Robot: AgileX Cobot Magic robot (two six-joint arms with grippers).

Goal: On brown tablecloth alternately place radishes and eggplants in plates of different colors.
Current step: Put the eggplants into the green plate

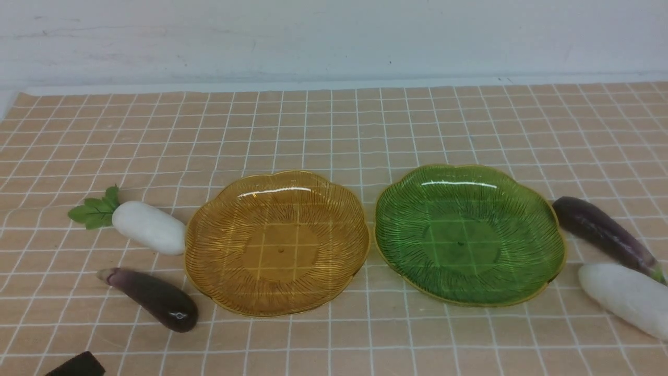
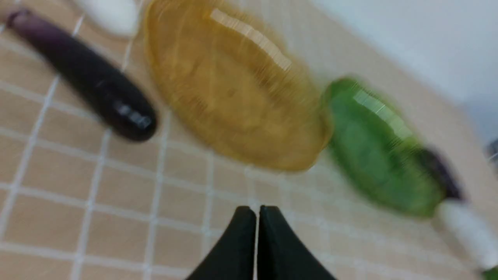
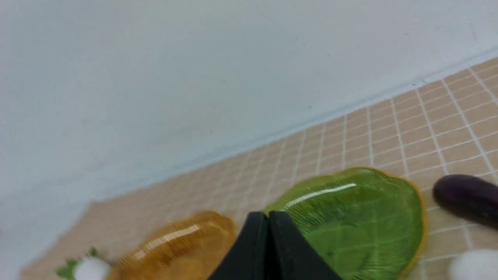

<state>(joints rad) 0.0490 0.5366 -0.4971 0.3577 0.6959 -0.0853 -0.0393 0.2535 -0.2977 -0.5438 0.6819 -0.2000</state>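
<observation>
Left gripper (image 2: 256,212): jaws pressed together, nothing held, above bare brown tablecloth (image 2: 78,217). Just ahead of the tips is the left eggplant (image 2: 89,77), with the left radish (image 2: 113,15) beyond it. The amber plate (image 2: 233,85) sits ahead beside both and is empty. This view is blurred.

Right gripper (image 3: 267,217): jaws shut too, empty. The green plate (image 3: 369,217) is ahead of the tips, also empty. The right eggplant (image 3: 467,198) and right radish (image 3: 474,264) lie off beside that plate.

Nothing is plated yet, so this is likely the first pick. To do it well:
- Open wide before dropping.
- Turn the wrist so the jaws straddle the vegetable across its width.
- Close on the thick middle, since the glossy taper may slip.
- Lift clear of the scalloped rim and release low over the plate centre.
</observation>
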